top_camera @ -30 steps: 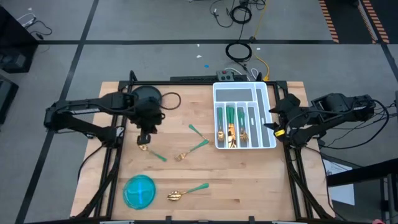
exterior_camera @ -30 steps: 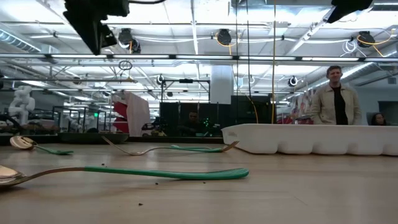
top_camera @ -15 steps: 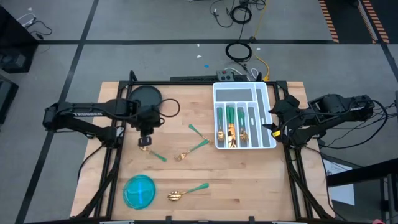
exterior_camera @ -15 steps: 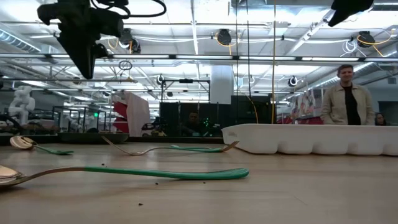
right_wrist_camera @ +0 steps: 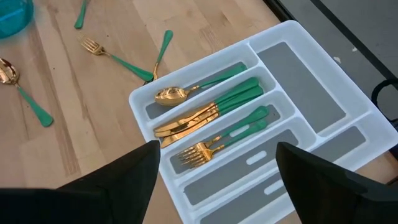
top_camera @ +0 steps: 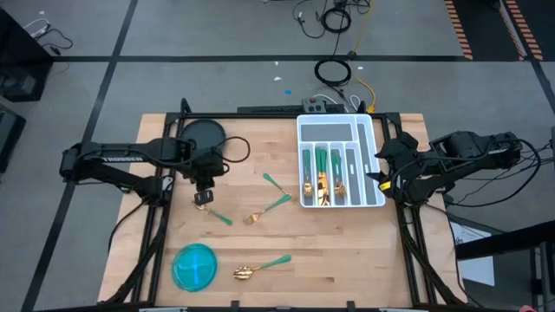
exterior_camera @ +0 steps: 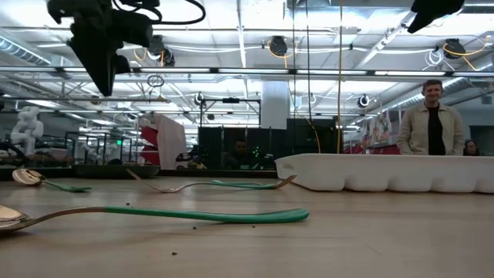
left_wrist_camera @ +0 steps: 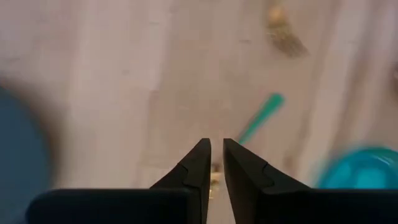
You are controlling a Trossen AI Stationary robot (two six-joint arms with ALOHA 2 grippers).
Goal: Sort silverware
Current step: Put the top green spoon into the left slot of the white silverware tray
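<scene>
Loose silverware lies flat on the wooden table: a gold spoon with a teal handle (top_camera: pixel 211 206), two forks (top_camera: pixel 270 203), and another spoon (top_camera: pixel 260 267) beside the blue bowl (top_camera: pixel 194 266). My left gripper (top_camera: pixel 204 179) (left_wrist_camera: pixel 216 152) hangs in the air above the first spoon, pointing down, with its fingers nearly together and holding nothing. The low view shows the left gripper (exterior_camera: pixel 100 77) well clear of the table. My right gripper (top_camera: pixel 386 171) (right_wrist_camera: pixel 216 149) waits open over the right edge of the white tray (top_camera: pixel 375 139). In the tray lie a spoon (right_wrist_camera: pixel 186 92), knives (right_wrist_camera: pixel 205 114) and forks (right_wrist_camera: pixel 217 142).
A round black plate sits at the table's far left. The bowl stands near the table's near edge. Bare wood lies between the loose pieces and the tray. A person (exterior_camera: pixel 431 116) stands in the room beyond the table.
My left gripper has come down toward the spoon on the table's left and is still moving above it. The silverware and my right arm have stayed put. The person behind has stepped a little to the side.
</scene>
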